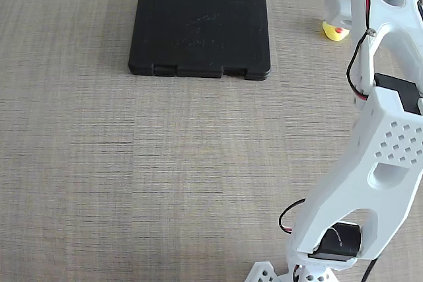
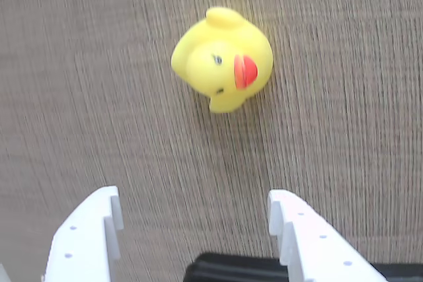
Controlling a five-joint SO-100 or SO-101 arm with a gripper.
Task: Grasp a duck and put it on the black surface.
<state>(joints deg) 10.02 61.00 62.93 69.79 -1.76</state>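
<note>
Approach step: gripper (image 2: 198, 229) spread wide and empty above the bench (image 2: 79, 97), duck (image 2: 223, 59) just ahead between the fingers' line, well right of the black surface (image 1: 200, 33); next, descend and close.

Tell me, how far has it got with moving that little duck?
Nothing is finished: the black surface is bare, and the duck sits on the table, ungrasped. In hand: the pincer hangs open above the duck. Left: close on it, lift, carry it over, release.
</note>
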